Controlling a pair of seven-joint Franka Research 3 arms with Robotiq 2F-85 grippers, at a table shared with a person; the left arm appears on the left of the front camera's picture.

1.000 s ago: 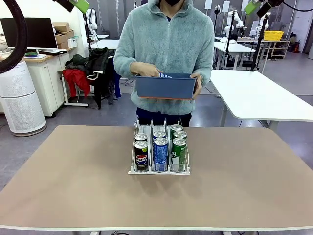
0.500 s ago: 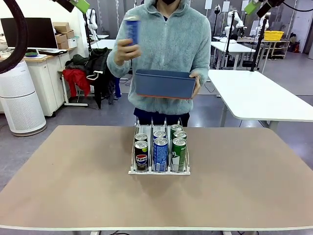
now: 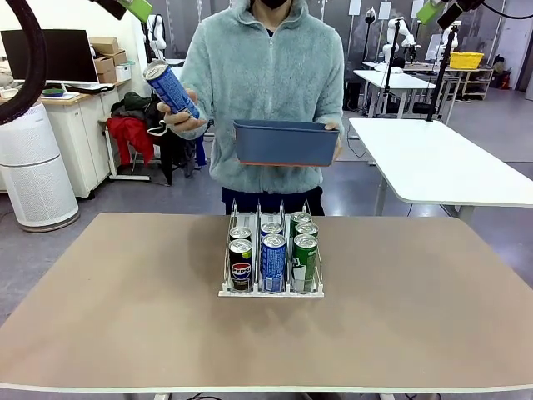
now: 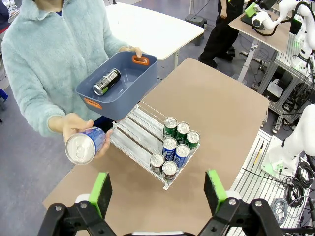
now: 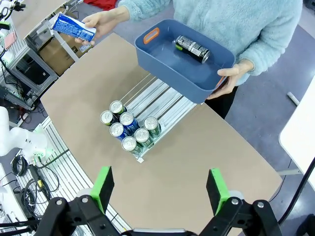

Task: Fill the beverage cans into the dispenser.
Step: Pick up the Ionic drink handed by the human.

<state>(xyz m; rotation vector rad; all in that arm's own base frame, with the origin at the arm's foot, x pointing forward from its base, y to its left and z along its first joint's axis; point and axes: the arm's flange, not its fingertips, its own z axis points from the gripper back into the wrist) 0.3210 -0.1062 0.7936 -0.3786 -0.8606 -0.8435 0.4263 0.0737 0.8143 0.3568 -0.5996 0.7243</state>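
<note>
We see a tan table [image 3: 125, 317] with a plain, matte top and rounded corners. Directly on it stands 1 thing: the dispenser [image 3: 271, 293], a low clear rack with 3 lanes and thin upright dividers. It sits at the middle of the table's width, lengthwise, with its far end near the table's far edge. 7 beverage cans [image 3: 272, 262] stand upright in it, 3 in the green-can lane and 2 in each other lane, crowded at the near end; the far stretch of each lane is bare.

Held bin [image 3: 285, 146] overhangs free rear lanes of the dispenser [image 4: 139, 135].
</note>
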